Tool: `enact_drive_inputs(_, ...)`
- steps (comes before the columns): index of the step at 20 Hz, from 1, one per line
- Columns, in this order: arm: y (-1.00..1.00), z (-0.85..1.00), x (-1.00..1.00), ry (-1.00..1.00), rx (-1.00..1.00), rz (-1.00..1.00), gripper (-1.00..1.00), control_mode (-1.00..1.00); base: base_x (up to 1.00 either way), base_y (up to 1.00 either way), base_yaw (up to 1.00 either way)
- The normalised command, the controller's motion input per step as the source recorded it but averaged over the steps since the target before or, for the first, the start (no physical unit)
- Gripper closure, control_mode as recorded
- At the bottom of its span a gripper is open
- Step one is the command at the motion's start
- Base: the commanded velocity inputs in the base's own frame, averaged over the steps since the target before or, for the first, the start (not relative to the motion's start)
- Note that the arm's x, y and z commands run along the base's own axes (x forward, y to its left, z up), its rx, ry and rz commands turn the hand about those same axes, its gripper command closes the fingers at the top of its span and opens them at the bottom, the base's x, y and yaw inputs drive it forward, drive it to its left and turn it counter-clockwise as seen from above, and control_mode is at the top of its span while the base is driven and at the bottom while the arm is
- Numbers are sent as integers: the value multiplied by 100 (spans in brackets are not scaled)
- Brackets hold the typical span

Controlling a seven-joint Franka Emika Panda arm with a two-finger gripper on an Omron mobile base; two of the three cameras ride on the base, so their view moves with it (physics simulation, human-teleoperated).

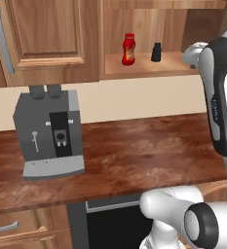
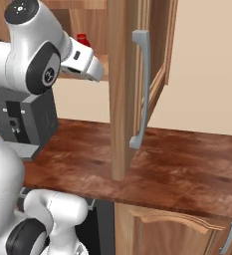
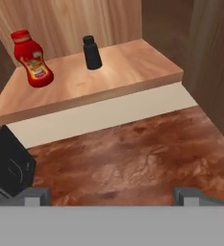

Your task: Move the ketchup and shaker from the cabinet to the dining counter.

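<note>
The cabinet [image 1: 149, 67] stands open, with the red ketchup [image 1: 128, 49] and the black shaker [image 1: 156, 52] upright on its lower shelf, a little apart. From the hand view, the ketchup [image 3: 31, 60] is at the upper left and the shaker [image 3: 92, 53] to its right, both on the shelf [image 3: 99, 86]. My gripper [image 3: 113, 196] is open, fingertips [image 3: 36, 196] wide apart and nothing between them. It hovers over the wall counter, short of the shelf edge and about level with it. The dining counter is out of view.
A grey coffee machine [image 1: 49, 133] stands on the wall counter [image 1: 134, 155] at the left. The open cabinet door [image 2: 120, 99] with its silver handle [image 2: 142, 89] juts out to the right of my hand [image 2: 85, 62]. Drawers sit below the counter.
</note>
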Motion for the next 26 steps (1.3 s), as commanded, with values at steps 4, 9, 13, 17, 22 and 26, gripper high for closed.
enact_drive_inputs(4,0,5,61,2,-7,2,-100,-100,0,0,0)
enact_drive_inputs(9,0,1,54,0,-7,0,-100,-100,0,0,0)
enact_drive_inputs(13,0,0,55,-2,-1,1,-100,-100,0,0,0)
enact_drive_inputs(17,0,0,60,0,0,6,-100,-100,0,0,0)
enact_drive_inputs(22,0,0,62,0,0,6,-100,-100,0,0,0)
enact_drive_inputs(26,-15,-3,36,0,-2,8,-100,-100,0,0,0)
